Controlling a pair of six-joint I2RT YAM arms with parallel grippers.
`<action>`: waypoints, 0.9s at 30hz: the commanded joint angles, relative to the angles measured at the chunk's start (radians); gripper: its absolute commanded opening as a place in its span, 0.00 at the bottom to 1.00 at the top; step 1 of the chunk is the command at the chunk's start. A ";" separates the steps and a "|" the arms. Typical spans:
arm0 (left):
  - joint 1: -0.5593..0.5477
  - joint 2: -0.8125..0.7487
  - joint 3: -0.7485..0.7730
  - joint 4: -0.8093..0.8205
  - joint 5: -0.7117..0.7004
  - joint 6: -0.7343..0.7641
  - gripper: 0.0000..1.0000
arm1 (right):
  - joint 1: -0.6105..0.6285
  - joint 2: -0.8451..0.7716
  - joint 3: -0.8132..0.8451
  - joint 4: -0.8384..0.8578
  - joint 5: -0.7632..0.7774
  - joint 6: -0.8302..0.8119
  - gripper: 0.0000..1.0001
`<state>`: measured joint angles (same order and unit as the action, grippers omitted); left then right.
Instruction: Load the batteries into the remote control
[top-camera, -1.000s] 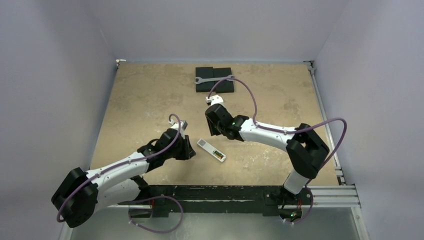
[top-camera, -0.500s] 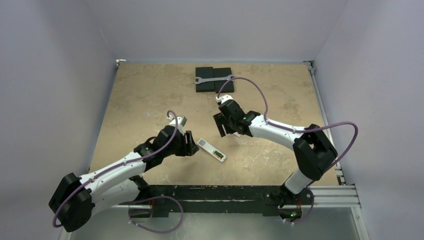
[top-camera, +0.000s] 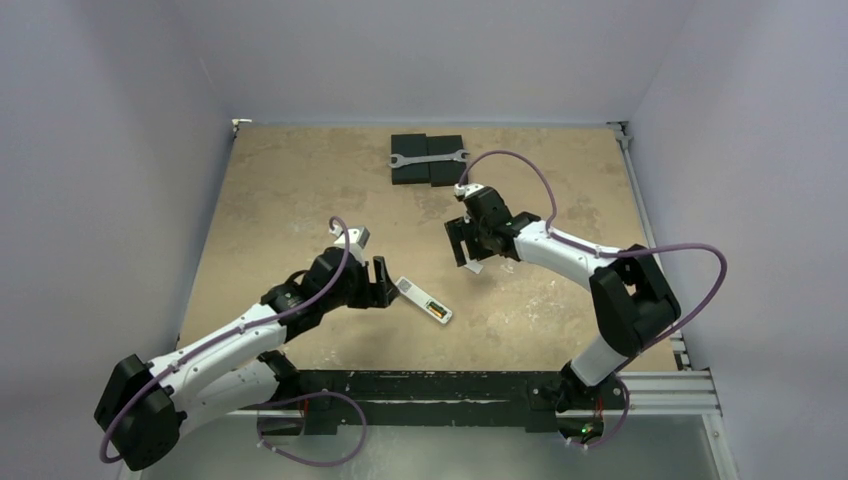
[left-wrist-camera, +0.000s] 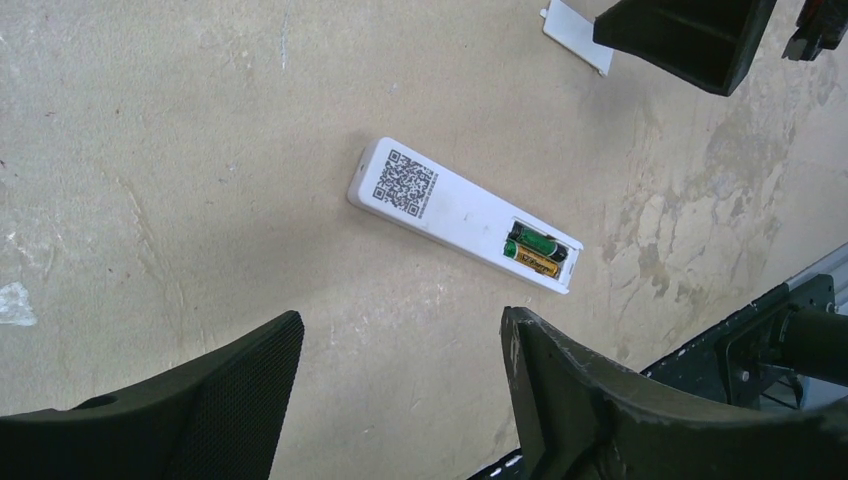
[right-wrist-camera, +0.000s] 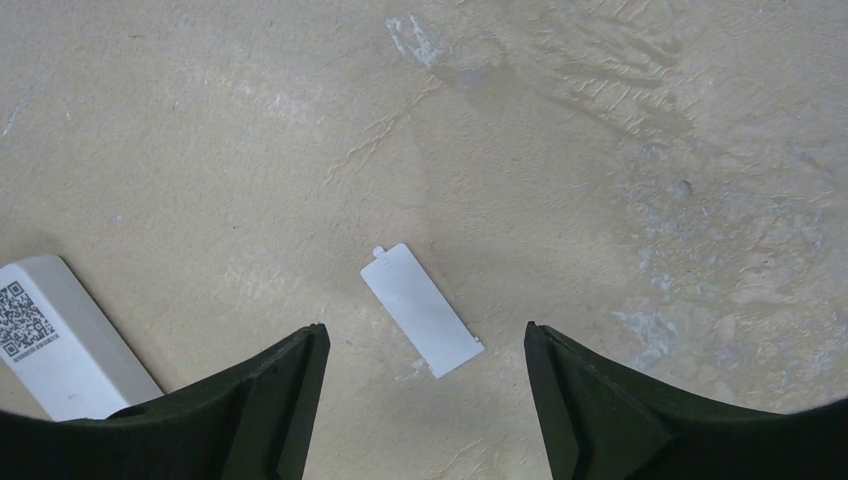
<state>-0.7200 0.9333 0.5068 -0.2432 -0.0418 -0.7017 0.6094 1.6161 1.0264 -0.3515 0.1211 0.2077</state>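
Top view: the remote control (top-camera: 423, 300) lies flat on the tan table (top-camera: 280, 190), low-centre of frame. It's slanted from upper left to lower right, back side up. On the L wrist cam I see a QR label near its upper-left end and the open battery bay at the lower-right end. The batteries (left-wrist-camera: 533, 252) sit side by side in that bay, green one above, gold one below, both along the remote's length. Polarity marks too small, I can't tell.

My left gripper (top-camera: 380, 283) hangs just left of the remote's upper-left end, not touching it. Jaws spread wide, nothing between them. In its own cam the remote sits above the gap, mid-frame.

My right gripper (top-camera: 466, 245) is centre-right in the top view, up and right of the remote, well apart from the L one. Jaws wide too, empty. On the R wrist cam the small white cover piece (right-wrist-camera: 422, 310) lies flat on the table right in the gap, tab end toward upper left. I can't tell if the tips reach the table. The remote's QR end pokes in at that frame's lower-left corner, apart from the cover.

Upper centre of top view: two black blocks (top-camera: 410, 172) side by side w/ a silver wrench (top-camera: 428, 158) across them.
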 joint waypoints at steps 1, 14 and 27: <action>0.006 -0.027 0.048 -0.017 -0.015 0.022 0.73 | -0.031 0.018 0.000 0.019 -0.084 -0.019 0.80; 0.007 -0.038 0.054 -0.035 -0.025 0.023 0.76 | -0.053 0.093 -0.003 0.042 -0.141 -0.017 0.81; 0.007 -0.029 0.049 -0.024 -0.019 0.019 0.77 | -0.052 0.133 -0.005 0.021 -0.128 -0.028 0.74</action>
<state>-0.7200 0.9085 0.5266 -0.2790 -0.0559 -0.6941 0.5610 1.7325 1.0241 -0.3233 -0.0021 0.1955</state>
